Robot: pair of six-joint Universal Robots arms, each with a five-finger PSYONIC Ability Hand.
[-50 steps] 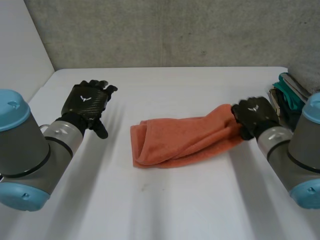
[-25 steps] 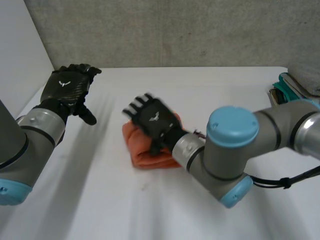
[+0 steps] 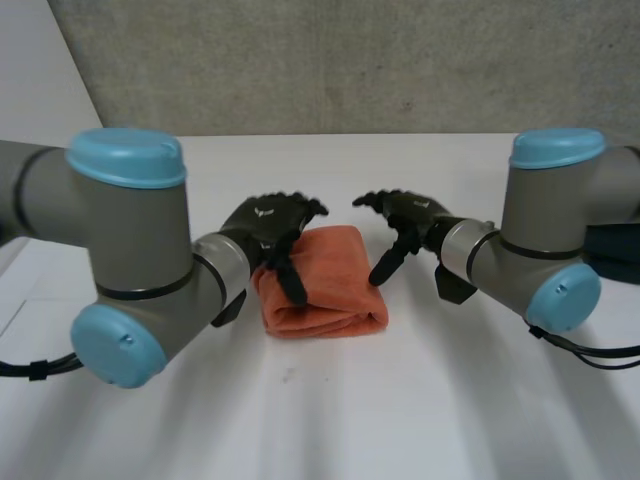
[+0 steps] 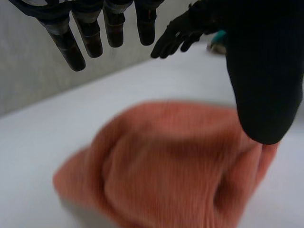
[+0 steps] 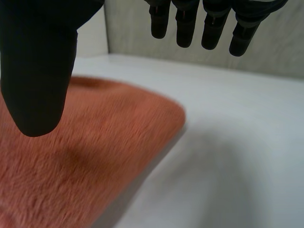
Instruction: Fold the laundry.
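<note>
Towel (image 3: 330, 290), orange and folded into a compact bundle, lies mid-counter (image 3: 330, 420) between the left hand (image 3: 268, 225) at its left edge and the right hand (image 3: 410, 215) at its right edge, both with fingers spread, gripping nothing. The fold looks nearly finished; next it probably needs pressing flat or setting aside. Whether either thumb touches the cloth is unclear, and a dark item (image 3: 612, 245) behind the right arm is mostly hidden.

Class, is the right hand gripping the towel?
No, the right hand is open, its fingers straight and off the towel.
</note>
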